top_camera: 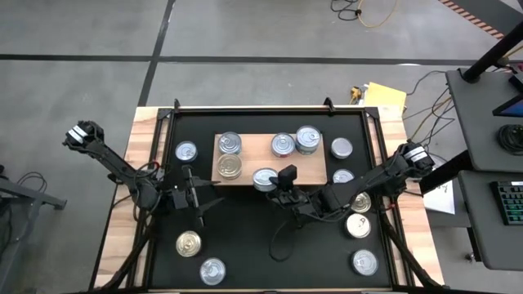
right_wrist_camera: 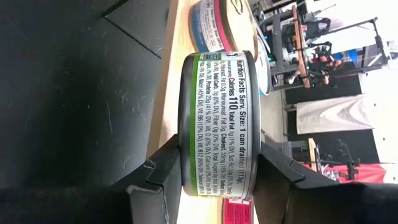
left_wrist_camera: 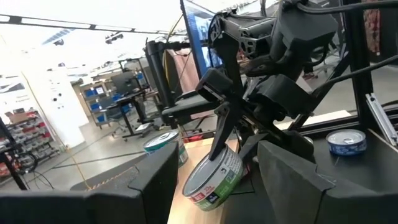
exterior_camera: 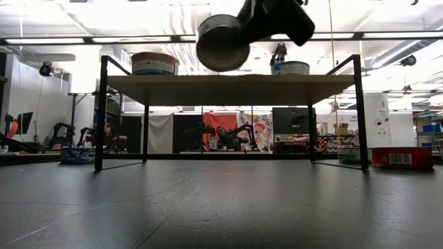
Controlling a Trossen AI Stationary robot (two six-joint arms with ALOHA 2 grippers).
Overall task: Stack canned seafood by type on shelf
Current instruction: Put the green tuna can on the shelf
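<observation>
"Nutrition Facts", probably "Calories 110", on can (right_wrist_camera: pixel 219 127)

Thirteen seafood tins (top_camera: pixel 231 144): four resting on one wooden shelf (top_camera: pixel 253 147), one held at its near edge, eight on the black mat (top_camera: pixel 253 237). Two robot arms.

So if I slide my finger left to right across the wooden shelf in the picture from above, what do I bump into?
On the shelf: the two cans at its left end, then the can held in the right gripper fingers, then the silver-lidded can, then the tall can stack.
</observation>
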